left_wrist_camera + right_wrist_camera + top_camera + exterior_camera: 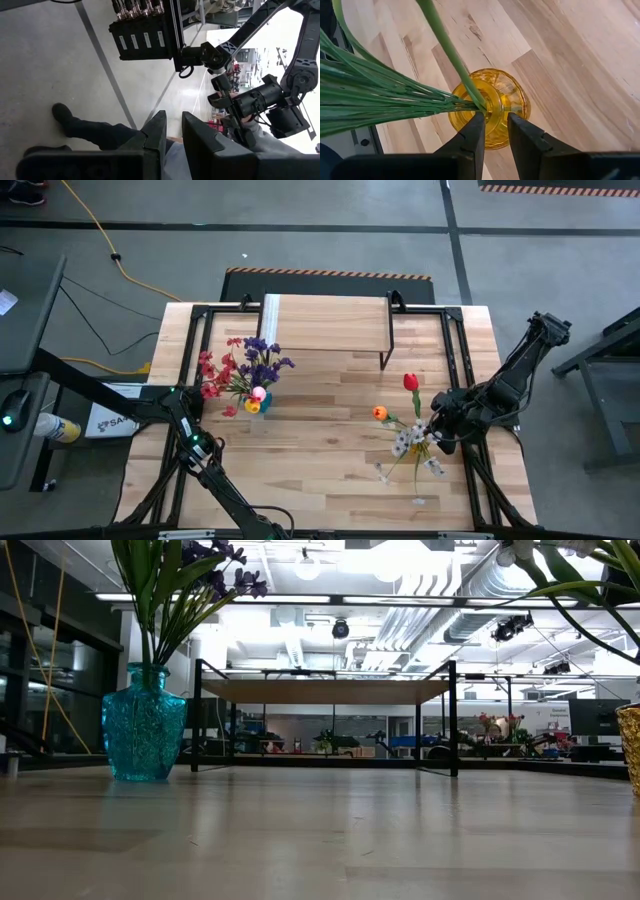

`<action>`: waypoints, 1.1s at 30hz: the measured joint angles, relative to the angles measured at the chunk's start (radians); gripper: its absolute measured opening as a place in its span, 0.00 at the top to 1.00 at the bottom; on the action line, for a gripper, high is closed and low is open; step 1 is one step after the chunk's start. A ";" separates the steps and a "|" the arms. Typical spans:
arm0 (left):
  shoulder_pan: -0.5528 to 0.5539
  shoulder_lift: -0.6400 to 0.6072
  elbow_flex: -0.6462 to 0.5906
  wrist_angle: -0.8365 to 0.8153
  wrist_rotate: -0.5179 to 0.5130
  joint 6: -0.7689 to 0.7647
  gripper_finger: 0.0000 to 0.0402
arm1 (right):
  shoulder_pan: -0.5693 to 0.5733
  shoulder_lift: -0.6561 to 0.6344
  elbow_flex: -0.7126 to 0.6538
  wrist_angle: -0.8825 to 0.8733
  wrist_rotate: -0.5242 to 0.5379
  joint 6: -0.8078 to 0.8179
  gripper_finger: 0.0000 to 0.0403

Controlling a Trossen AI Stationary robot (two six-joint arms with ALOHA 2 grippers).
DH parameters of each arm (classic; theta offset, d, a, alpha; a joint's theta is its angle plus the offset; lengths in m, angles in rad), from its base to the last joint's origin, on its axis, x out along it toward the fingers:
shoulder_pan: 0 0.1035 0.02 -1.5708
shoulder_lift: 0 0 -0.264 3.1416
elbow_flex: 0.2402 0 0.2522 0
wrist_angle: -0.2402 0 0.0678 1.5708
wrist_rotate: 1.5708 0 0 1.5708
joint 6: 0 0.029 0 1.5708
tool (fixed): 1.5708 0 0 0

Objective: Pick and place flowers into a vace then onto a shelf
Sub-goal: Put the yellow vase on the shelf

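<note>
Only the right wrist view shows the right gripper (493,120) jaws part open near flower stems (451,49) over the yellow vase (512,97).

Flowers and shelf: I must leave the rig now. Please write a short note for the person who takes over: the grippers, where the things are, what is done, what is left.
Left gripper: waiting at the table's left side, aimed away from the table.
Right gripper: just over the mouth of the yellow vase, at the stems; its grip is unclear.
Flowers: one bunch stands in the blue vase, another in the yellow vase.
Done: flowers are in vases.
Left: both vases stand on the table, not on the shelf; they probably go there next.
</note>
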 joint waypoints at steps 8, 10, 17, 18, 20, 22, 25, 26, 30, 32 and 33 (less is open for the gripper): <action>0.000 0.000 0.000 -0.006 0.000 0.000 0.76 | 0.000 0.000 0.000 0.000 -0.003 -0.015 0.72; 0.000 0.000 0.000 -0.006 0.000 0.000 0.76 | 0.000 0.000 0.000 0.001 -0.004 -0.008 0.69; 0.000 0.000 0.000 -0.006 0.000 0.000 0.76 | 0.000 0.000 0.000 0.001 -0.013 -0.005 0.63; 0.000 0.000 0.000 -0.006 0.000 0.000 0.76 | 0.000 0.000 0.000 0.001 -0.013 -0.004 0.62; 0.000 0.000 0.000 -0.006 0.000 0.000 0.76 | 0.000 0.000 0.000 0.001 -0.014 -0.004 0.61; 0.000 0.000 0.000 -0.006 0.000 0.000 0.76 | 0.000 0.000 0.000 0.001 -0.014 -0.004 0.61; 0.000 0.000 0.000 -0.006 0.000 0.000 0.76 | 0.000 0.000 0.000 0.001 -0.014 -0.004 0.61; 0.000 0.000 0.000 -0.006 0.000 0.000 0.76 | 0.000 0.001 0.000 0.001 -0.014 -0.004 0.62; 0.000 0.000 0.000 -0.006 0.000 0.000 0.76 | 0.000 0.001 0.000 0.003 -0.014 -0.004 0.62; 0.000 0.000 0.000 -0.006 0.000 0.000 0.76 | 0.000 0.001 0.000 0.009 -0.014 -0.004 0.62; 0.000 0.000 0.000 -0.006 0.000 0.000 0.76 | 0.000 0.001 0.000 0.010 -0.015 -0.004 0.62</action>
